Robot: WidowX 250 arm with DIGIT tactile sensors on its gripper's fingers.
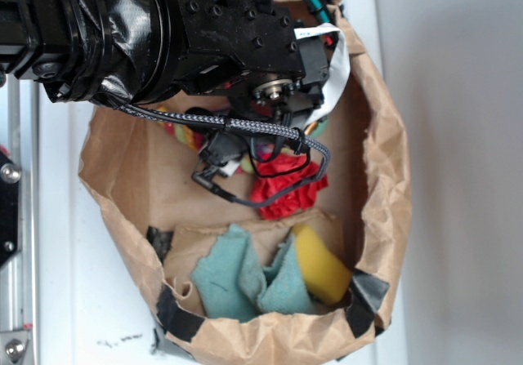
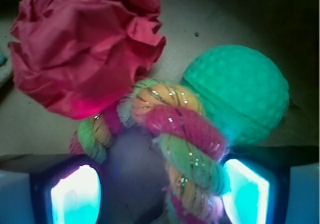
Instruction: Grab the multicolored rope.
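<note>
The multicolored rope (image 2: 185,129), twisted from red, yellow and green strands, fills the lower middle of the wrist view and bends back to the left. One stretch of it runs down between my gripper's (image 2: 160,194) two glowing pads, close against the right pad (image 2: 245,189) and well apart from the left one (image 2: 75,194). The jaws stand open around it. A green dimpled ball (image 2: 240,93) lies beside the rope at the upper right. In the exterior view the arm hides most of the rope; a short coloured piece (image 1: 181,130) shows under the braided cable.
A red crumpled paper flower (image 2: 85,43) (image 1: 286,187) lies right beside the rope. Everything sits inside a brown paper bag (image 1: 392,177) with tall walls. A teal cloth (image 1: 237,279) and a yellow sponge (image 1: 319,263) lie at its near end.
</note>
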